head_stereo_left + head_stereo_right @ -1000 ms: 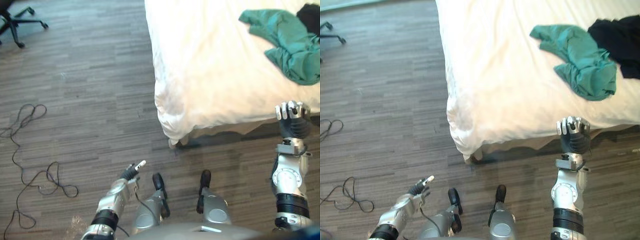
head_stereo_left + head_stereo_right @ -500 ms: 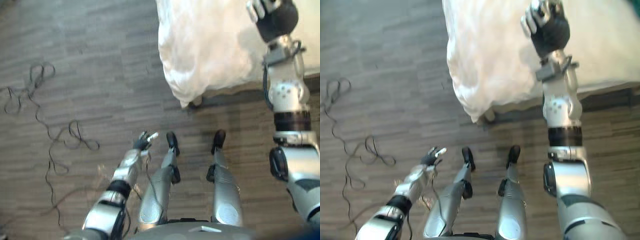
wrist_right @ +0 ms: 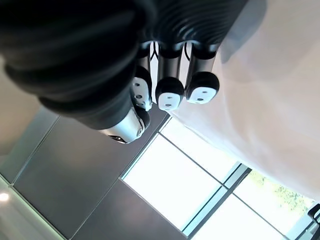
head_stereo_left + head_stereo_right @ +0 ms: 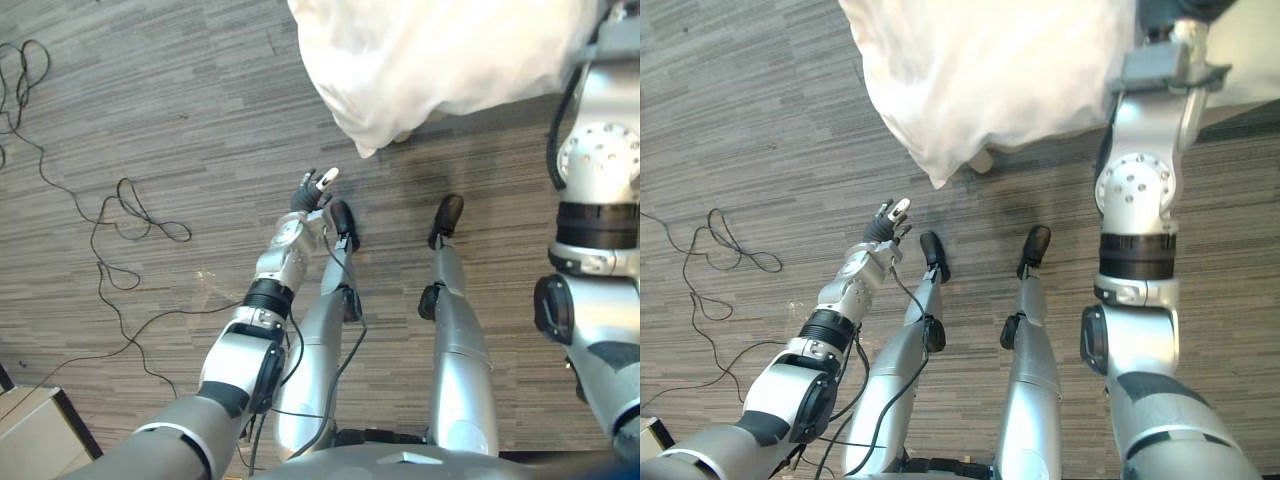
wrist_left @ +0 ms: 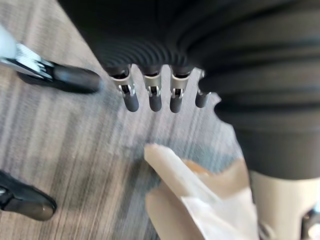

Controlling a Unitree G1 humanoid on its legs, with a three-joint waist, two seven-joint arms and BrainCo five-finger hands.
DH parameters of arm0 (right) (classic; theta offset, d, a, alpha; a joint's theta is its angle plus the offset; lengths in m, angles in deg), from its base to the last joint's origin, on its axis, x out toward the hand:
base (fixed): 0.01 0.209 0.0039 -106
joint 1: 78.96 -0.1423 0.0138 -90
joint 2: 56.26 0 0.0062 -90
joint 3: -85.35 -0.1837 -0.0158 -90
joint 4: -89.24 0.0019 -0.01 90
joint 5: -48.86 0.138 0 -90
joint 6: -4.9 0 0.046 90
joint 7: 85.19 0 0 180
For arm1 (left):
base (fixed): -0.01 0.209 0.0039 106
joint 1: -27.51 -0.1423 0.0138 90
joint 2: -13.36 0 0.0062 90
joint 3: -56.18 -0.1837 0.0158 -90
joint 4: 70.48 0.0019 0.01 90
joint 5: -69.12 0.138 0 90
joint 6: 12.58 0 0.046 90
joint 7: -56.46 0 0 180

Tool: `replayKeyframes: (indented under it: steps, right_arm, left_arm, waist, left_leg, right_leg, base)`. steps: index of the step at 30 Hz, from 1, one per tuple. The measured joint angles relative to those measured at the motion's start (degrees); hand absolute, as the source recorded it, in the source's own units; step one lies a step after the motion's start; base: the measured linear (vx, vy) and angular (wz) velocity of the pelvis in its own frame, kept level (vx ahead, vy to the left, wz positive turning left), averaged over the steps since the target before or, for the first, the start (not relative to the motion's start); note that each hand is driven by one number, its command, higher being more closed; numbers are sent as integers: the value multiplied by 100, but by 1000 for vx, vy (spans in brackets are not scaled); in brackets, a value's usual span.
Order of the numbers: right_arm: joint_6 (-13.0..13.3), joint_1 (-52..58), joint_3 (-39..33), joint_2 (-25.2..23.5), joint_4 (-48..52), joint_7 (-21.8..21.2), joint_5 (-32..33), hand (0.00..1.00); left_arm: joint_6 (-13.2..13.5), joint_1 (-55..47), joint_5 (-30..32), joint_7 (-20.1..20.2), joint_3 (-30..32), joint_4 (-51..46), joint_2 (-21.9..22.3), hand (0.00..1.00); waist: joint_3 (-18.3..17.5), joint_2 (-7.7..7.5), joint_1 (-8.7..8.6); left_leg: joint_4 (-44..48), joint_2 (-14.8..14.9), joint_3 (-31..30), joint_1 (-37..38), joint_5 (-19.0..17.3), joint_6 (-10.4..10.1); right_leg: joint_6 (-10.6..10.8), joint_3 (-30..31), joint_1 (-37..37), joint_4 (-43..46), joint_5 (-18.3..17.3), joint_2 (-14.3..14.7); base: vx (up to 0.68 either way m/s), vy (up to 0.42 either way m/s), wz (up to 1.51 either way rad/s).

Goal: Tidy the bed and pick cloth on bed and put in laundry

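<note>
The bed's white duvet point(image 4: 430, 50) hangs over the near corner point(image 4: 940, 170) of the bed. My left hand point(image 4: 313, 189) hovers low over the wooden floor just short of that corner, fingers point(image 5: 150, 97) relaxed and holding nothing; the corner's white cover point(image 5: 210, 210) lies past them. My right arm point(image 4: 1138, 190) reaches up over the bed's near edge. Its hand point(image 3: 125, 75) has the fingers point(image 3: 170, 95) curled into the palm with nothing in them, and the white duvet point(image 3: 270, 100) lies close beside it.
Grey wood-plank floor point(image 4: 150, 120) spreads to the left of the bed. A beige box point(image 4: 35, 435) stands at the lower left. A bed leg point(image 4: 983, 160) shows under the duvet corner. A large window point(image 3: 200, 195) lies beyond the right hand.
The camera has tipped down, so the bed slid up and the green cloth left the picture. My right arm came down over the bed; my left hand moved forward towards the bed corner.
</note>
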Motion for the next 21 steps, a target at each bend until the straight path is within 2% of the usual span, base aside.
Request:
replayKeyframes:
  steps: [3,5,8,9,10,12,15,19,20,21]
  right_arm:
    - [-1,523,-141,0,84,-187,-25,100]
    - [-3,1235,-461,-7,37,-372,104,100]
    - [-133,2402,-789,-185,-399,-685,348,100]
    - [-157,2639,-804,-247,-464,-750,395,0]
    - [-289,3289,-791,-451,-697,-927,420,0]
    - [-415,3666,-772,-556,-881,-1061,399,0]
    - [-782,4309,-667,-804,-1600,-1181,-165,0]
    - [-1009,4576,-571,-1587,-3322,-1175,-1535,0]
    - [-1010,4626,-575,-1721,-3718,-1140,-1885,0]
    - [-995,4769,-566,-1846,-4144,-988,-2300,0]
  left_arm:
    - [-93,-110,-3,-70,154,-94,-72,0]
    - [-217,-206,0,-61,200,-209,-148,0]
    - [-294,-500,36,15,194,-281,-201,0]
    - [-296,-581,37,14,193,-299,-206,0]
    - [-297,-855,36,7,189,-299,-230,0]
    - [-281,-1028,36,6,172,-297,-250,0]
    - [-183,-1264,43,2,119,-154,-261,0]
    - [35,-1741,220,-102,89,336,-240,0]
    - [72,-1968,334,-150,88,397,-224,0]
    - [88,-2254,530,-233,82,563,-186,0]
  waist:
    - [-9,-223,3]
    - [3,-388,-20]
    - [-13,-535,-105]
    - [-11,-548,-139]
    - [-24,-637,-160]
    - [-45,-694,-174]
    - [-80,-771,-229]
    - [-181,-910,-282]
    - [-255,-912,-326]
    - [-493,-893,-360]
  left_leg:
    - [207,111,144,47,-111,-7]
    - [473,218,241,152,-303,-32]
    - [885,367,432,398,-666,-89]
    - [972,395,471,453,-736,-83]
    - [1237,503,661,680,-1004,-113]
    - [1388,577,795,831,-1176,-139]
    - [1571,704,938,1265,-1424,-178]
    - [1385,719,949,2156,-1409,-287]
    - [1286,683,937,2374,-1405,-299]
    - [1168,631,941,2555,-1405,-310]
  right_leg:
    - [-48,86,21,90,-40,61]
    - [-68,152,198,89,-77,122]
    - [-58,247,524,92,-163,174]
    - [-37,275,600,93,-183,184]
    - [-15,450,818,95,-229,235]
    - [-7,547,957,93,-254,274]
    - [29,653,1364,76,-384,357]
    - [55,674,2220,-96,-450,449]
    - [87,673,2408,-117,-477,448]
    - [136,677,2542,-141,-513,432]
  base:
    - [25,2,-26]
    - [-14,-9,-26]
    - [-35,-21,-29]
    - [-8,-44,-54]
    - [9,-45,-55]
    - [33,-43,-55]
    - [84,-61,-36]
    - [117,-43,-11]
    - [144,9,-4]
    - [84,15,-3]
